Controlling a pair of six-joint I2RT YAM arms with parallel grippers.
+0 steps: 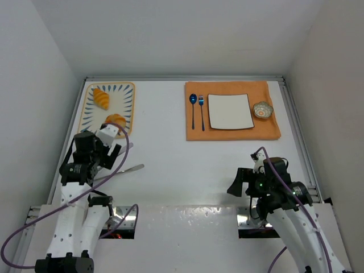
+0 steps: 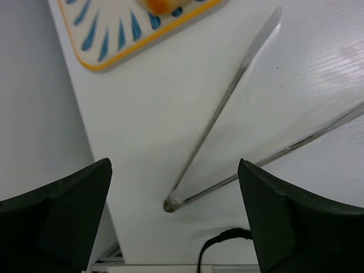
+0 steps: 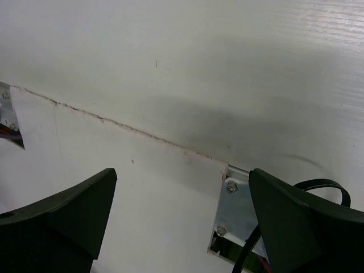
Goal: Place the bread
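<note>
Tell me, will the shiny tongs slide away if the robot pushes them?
Probably: the tongs look like thin, smooth metal lying flat on the glossy table, so they may skid. Their two arms splay from one joined end, so squeezing likely feels springy.

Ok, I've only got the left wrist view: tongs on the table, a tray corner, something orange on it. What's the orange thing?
Observer: A round bun, at the tray's near end.
Reviewer: Any other bread?
Observer: A croissant, further back on the same tray.
Reviewer: And a place for them?
Observer: Possibly the empty white plate on the orange mat, far right.
</note>
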